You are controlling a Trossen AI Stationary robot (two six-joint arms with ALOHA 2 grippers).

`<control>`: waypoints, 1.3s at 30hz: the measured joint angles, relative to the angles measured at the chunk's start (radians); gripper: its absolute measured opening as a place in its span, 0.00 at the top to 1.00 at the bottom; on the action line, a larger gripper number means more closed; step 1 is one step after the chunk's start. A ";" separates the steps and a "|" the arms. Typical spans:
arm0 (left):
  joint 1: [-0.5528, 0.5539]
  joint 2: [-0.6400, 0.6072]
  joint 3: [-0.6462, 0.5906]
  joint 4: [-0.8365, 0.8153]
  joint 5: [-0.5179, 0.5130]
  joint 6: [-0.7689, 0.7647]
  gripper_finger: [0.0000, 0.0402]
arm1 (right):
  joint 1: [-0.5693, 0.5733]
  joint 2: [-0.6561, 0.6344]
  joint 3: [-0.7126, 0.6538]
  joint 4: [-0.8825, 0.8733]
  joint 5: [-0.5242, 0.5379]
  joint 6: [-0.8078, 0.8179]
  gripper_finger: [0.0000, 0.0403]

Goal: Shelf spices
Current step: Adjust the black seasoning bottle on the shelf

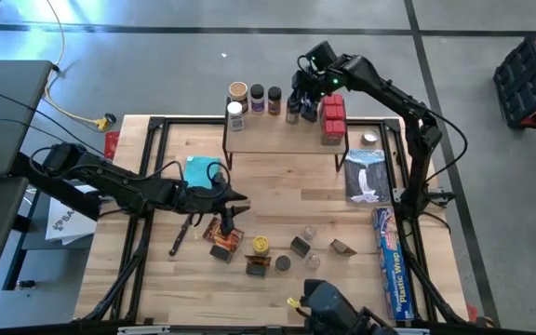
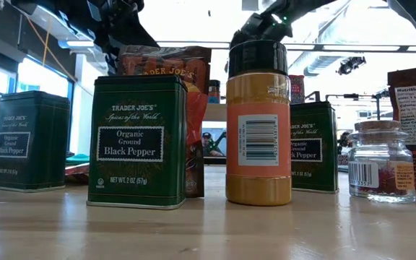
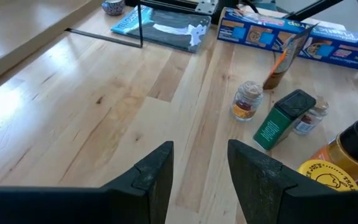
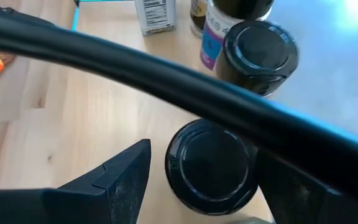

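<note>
Black-lidded jar [image 4: 211, 165] sits between right pincer [image 4: 216, 180] fingers.

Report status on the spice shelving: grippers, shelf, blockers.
Right gripper open around black-lidded jar on shelf. Left gripper open, empty, above table. Spices still on table. Nothing in the way.

Two slender matte-black jointed arms are seen, the left arm [image 1: 119, 186] and the right arm [image 1: 389, 93], each built of tubular links joined by rounded housings, with thin black cables looped alongside. A small green indicator light is carried near the wrist of the right arm. Each arm is ended by a pair of flat, wedge-shaped black fingers [image 3: 157, 174] with a dull, slightly textured surface.
</note>
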 joint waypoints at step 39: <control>-0.124 -0.121 0.000 -0.026 -0.189 0.028 0.63 | 0.333 0.029 0.000 0.312 0.103 0.286 0.50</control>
